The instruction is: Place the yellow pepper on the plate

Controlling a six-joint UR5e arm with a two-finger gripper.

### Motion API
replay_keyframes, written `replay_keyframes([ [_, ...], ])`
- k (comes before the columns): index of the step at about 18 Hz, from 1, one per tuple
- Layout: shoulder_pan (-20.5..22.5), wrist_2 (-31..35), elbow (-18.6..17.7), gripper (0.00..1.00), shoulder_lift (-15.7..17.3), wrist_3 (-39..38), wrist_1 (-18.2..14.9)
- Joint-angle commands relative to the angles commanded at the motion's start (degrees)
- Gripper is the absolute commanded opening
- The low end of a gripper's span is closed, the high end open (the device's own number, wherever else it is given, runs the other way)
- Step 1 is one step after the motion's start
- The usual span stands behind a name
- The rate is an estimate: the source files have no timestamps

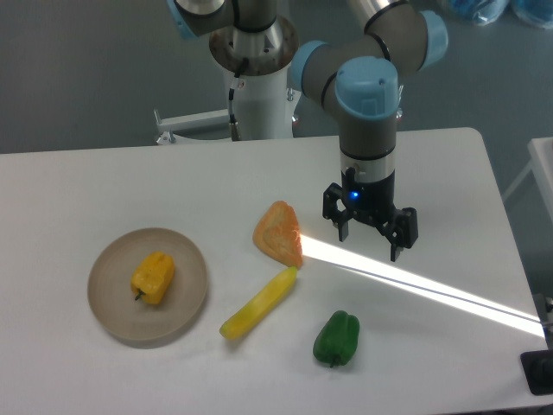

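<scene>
The yellow pepper (153, 277) lies on the beige plate (112, 316) at the left of the table, stem toward the front. My gripper (370, 238) hangs above the table well to the right of the plate, beyond the orange wedge. It is open, and nothing sits between its fingers.
An orange wedge-shaped piece (278, 233) lies mid-table. A long yellow banana-like item (257, 303) lies in front of it, and a green bell pepper (336, 338) sits near the front. A bright strip of light crosses the table to the right edge.
</scene>
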Motion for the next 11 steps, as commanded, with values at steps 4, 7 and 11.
replay_keyframes([
  [4, -0.2, 0.1, -0.6, 1.00, 0.0, -0.3, 0.5],
  [7, -0.2, 0.1, -0.6, 1.00, 0.0, -0.4, 0.5],
  [11, -0.2, 0.0, -0.5, 1.00, 0.0, -0.6, 0.6],
])
